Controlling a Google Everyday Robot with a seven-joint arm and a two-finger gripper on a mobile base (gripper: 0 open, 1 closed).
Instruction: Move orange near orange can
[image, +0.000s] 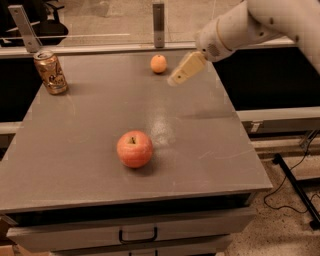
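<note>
The orange (159, 64) is a small round fruit sitting on the grey table (90, 125) at the far middle. The orange can (50, 71) stands upright at the far left of the table, well apart from the orange. My gripper (176, 80) hangs above the table just right of and a little nearer than the orange, not touching it. It holds nothing that I can see.
A red-pink apple (134, 148) with a stem sits at the near middle of the table. A grey post (158, 17) stands behind the orange and a slanted one (22, 27) behind the can. A drawer handle (138, 235) is below the front edge. Cables (295, 185) lie on the floor at right.
</note>
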